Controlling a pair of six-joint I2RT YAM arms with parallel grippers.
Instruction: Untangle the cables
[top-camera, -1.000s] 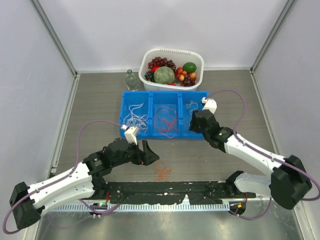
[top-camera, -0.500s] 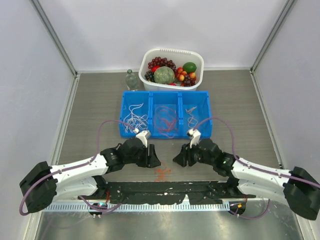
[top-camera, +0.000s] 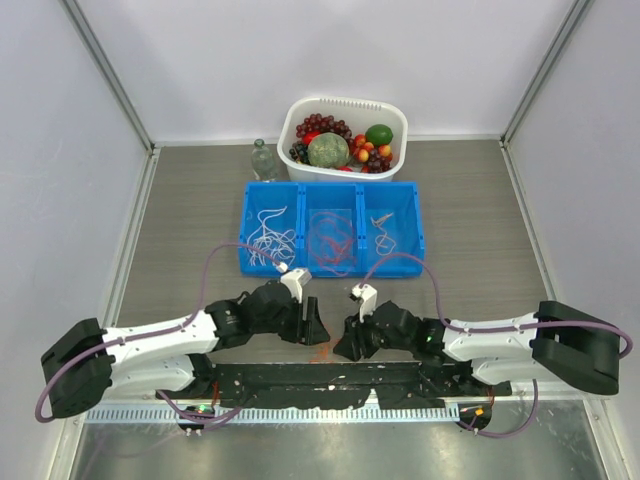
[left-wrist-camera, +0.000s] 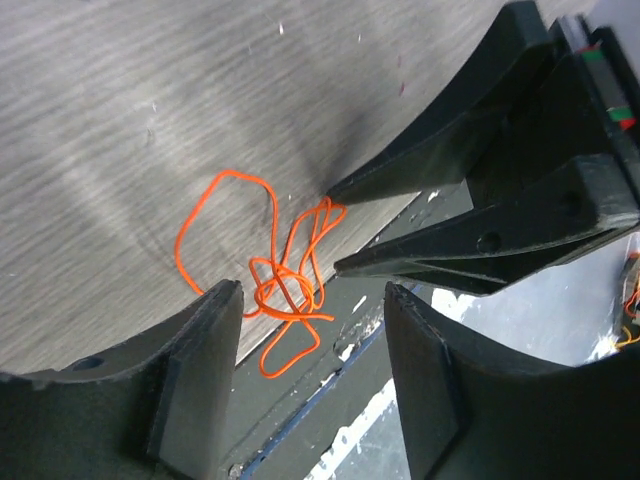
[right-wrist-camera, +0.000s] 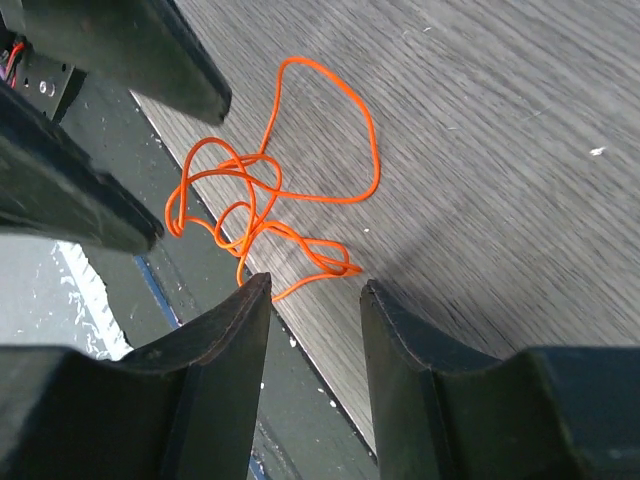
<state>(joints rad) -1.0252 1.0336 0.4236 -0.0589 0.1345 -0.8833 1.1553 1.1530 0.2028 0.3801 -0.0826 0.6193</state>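
while both arms converge, orange tangle lies ungripped

thin orange cable tangle (top-camera: 322, 348) lies at the near edge of the grey wood-grain table (top-camera: 480, 200), one loop over the black base plate (top-camera: 400, 378). left gripper (top-camera: 313, 330) and right gripper (top-camera: 346, 346) flank it, fingers apart, holding nothing. a second ago the right gripper was at the blue plastic tray (top-camera: 415, 215); it has since come down beside the tangle, and the left has edged nearer.

no readable text, labels or numbers
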